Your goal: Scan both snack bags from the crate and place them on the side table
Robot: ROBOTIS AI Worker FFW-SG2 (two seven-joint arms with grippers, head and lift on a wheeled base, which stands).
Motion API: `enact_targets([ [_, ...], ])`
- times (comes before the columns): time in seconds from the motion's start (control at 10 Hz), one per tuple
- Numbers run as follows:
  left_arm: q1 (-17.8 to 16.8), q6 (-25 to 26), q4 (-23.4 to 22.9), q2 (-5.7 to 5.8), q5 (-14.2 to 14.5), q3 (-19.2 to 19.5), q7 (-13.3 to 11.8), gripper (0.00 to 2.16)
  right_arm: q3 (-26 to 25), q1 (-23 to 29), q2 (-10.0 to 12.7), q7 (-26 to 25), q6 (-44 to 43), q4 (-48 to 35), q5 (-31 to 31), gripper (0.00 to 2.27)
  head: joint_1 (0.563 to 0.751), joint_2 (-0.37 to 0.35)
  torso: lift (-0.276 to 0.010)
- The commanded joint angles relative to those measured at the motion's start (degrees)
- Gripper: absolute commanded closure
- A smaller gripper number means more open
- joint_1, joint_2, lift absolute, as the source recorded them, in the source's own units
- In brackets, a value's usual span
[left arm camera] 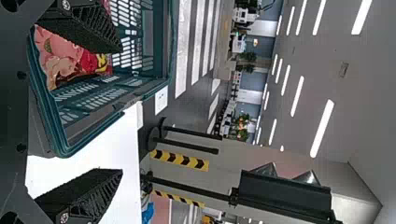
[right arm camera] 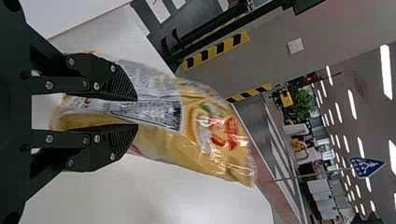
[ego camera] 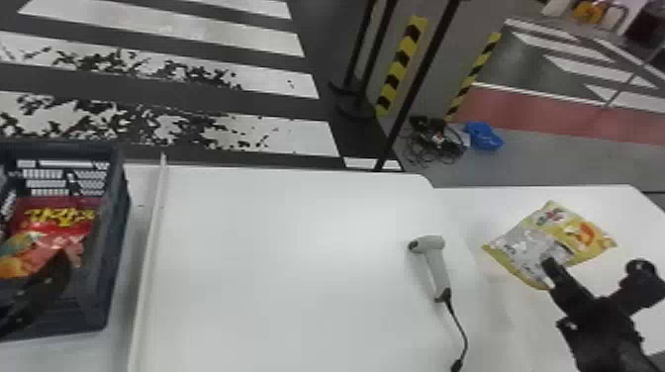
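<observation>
- So the right pincer (ego camera: 550, 265) has the yellow snack bag (ego camera: 576, 235) pinched between its fingers, over at the side tabletop (ego camera: 611, 198) on the right.
- Left pincer (ego camera: 37, 297) is wide open at the near part of the crate (ego camera: 111, 237).
- Red snack bag (ego camera: 52, 227) is just chilling inside that crate, far left.
- Scanner (ego camera: 436, 262) lies on the middle tabletop (ego camera: 277, 247), cord trailing toward the near edge.

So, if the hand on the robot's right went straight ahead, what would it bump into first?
The yellow snack bag, which sits between the fingers of the right hand and sticks out ahead. Past it the way looks free, though depth is unclear.
</observation>
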Motion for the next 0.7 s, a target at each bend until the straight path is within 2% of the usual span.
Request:
enact_targets([
  [0.0,-0.04,0.01,0.01,0.2,0.21,-0.01,0.0,0.08,0.37,-0.2,-0.13,-0.68,-0.31,0.46,0.4,0.0,0.695,-0.35,-0.095],
  [0.2,0.23,-0.34,-0.16,0.2,0.21,0.08,-0.09,0.08,0.11,0.42,0.57,-2.26,-0.84,-0.77,0.05,0.05,0.695,-0.35,-0.095],
  [0.4,0.4,-0.51,-0.34,0.29,0.21,0.25,0.0,0.08,-0.16,4.55,4.26,-2.26,-1.19,-10.88,-0.56,0.05,0.695,-0.35,-0.095],
  [0.6,0.49,-0.51,-0.6,0.29,0.21,0.25,0.0,0.08,1.16,9.12,8.57,1.25,-2.07,-23.36,-1.0,0.06,0.695,-0.35,-0.095],
])
